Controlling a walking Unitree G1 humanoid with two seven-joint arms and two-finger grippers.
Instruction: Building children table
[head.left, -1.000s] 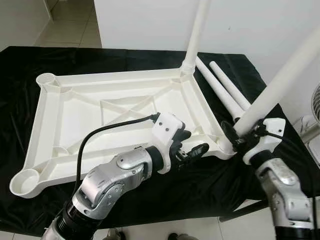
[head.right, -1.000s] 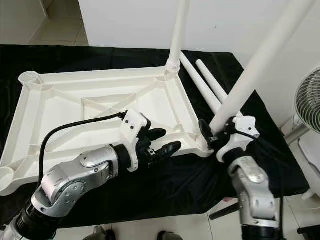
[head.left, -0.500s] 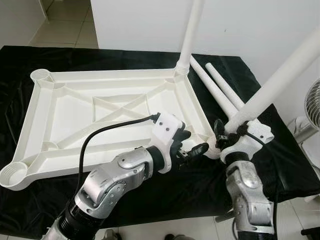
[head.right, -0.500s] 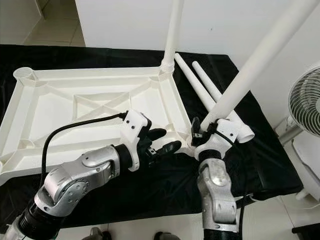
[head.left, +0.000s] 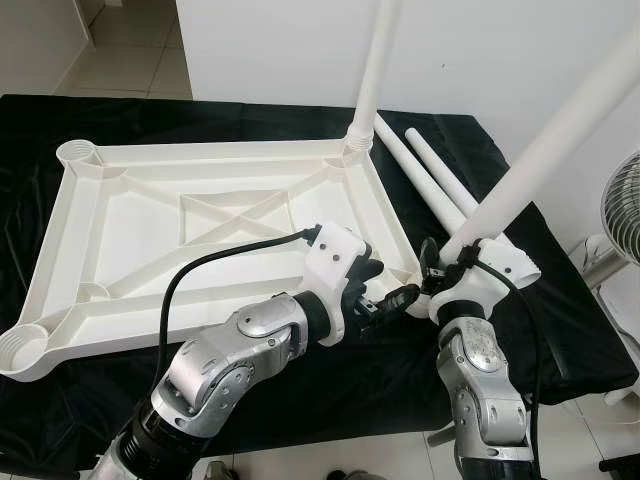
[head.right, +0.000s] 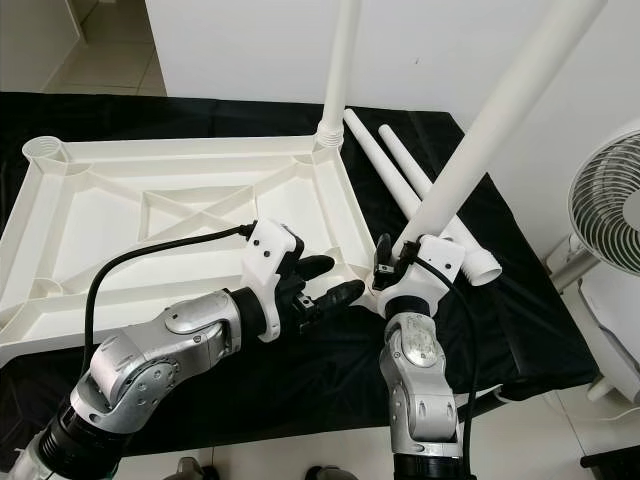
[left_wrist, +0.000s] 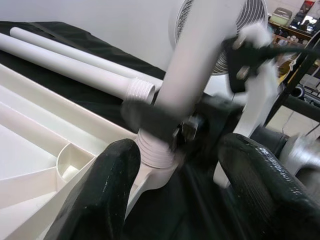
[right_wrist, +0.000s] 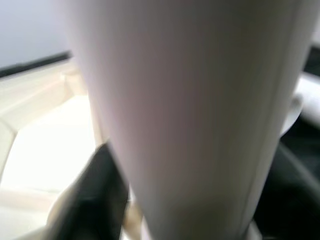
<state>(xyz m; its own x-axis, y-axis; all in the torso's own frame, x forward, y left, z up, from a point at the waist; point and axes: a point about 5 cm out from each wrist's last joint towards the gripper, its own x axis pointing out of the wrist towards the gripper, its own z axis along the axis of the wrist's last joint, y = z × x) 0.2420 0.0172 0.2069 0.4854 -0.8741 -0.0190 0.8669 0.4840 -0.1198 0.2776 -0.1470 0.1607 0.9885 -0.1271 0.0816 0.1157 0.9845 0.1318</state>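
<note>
A white plastic tabletop (head.left: 210, 155) lies upside down on the black cloth. One white leg (head.left: 372, 70) stands upright in its far right corner socket. My right gripper (head.left: 450, 262) is shut on a second, tilted leg (head.left: 560, 120), just above its threaded end (left_wrist: 155, 150), which meets the near right corner socket. I cannot tell how deep it sits. That leg (right_wrist: 190, 100) looms close in the right wrist view. My left gripper (head.left: 385, 283) is open, holding nothing, its fingers (left_wrist: 100, 195) either side of that corner at the tabletop's near edge.
Two loose white legs (head.left: 425, 178) lie side by side on the cloth right of the tabletop. A standing fan (head.right: 610, 200) is off the table's right end. The table's near edge runs just under my forearms. A white wall stands behind.
The camera has shifted. My right forearm has swung in under the tilted leg, closer to the left gripper. The leg's foot stays at the near right corner. The left gripper holds still.
</note>
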